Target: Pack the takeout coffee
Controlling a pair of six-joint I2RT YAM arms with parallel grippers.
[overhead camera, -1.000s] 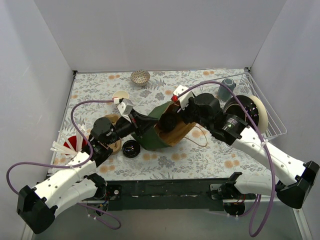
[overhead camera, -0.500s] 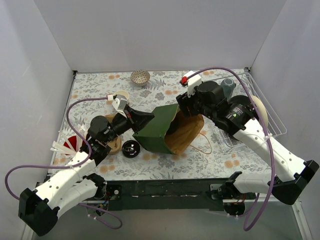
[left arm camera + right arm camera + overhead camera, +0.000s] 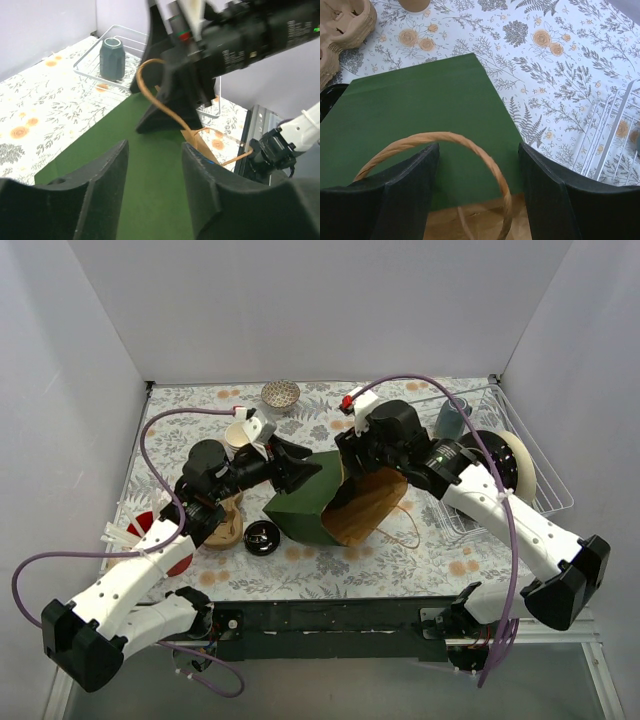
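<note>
Lid (image 3: 262, 537), one only, black and round, lies on the flowered table (image 3: 330, 560), just beside the bag (image 3: 300, 510) and a cardboard carrier (image 3: 228, 527) that the left arm partly covers. One green bag lies tilted at the middle, its mouth towards the right and its brown inside only partly seen. The coffee cannot be made out in any view, so I cannot tell where it is. Two twine handles show: one arcs at the mouth (image 3: 445, 137), and the other loops onto the table (image 3: 408, 528). The left gripper (image 3: 153, 150) hangs over the bag's green side, jaws partly apart, holding nothing. The right gripper (image 3: 477, 150) is above the mouth with jaws spread wide. The handle crosses the gap between them but is not pinched. Farther left stands one tan cup (image 3: 240, 435) without a lid, half hidden by the left wrist. At the far right is one wire rack (image 3: 545, 475) with one grey-blue mug (image 3: 112, 57) in it. The right arm cuts off a pale round thing there, too hidden to name. One patterned bowl (image 3: 281, 393) sits farthest back.
</note>
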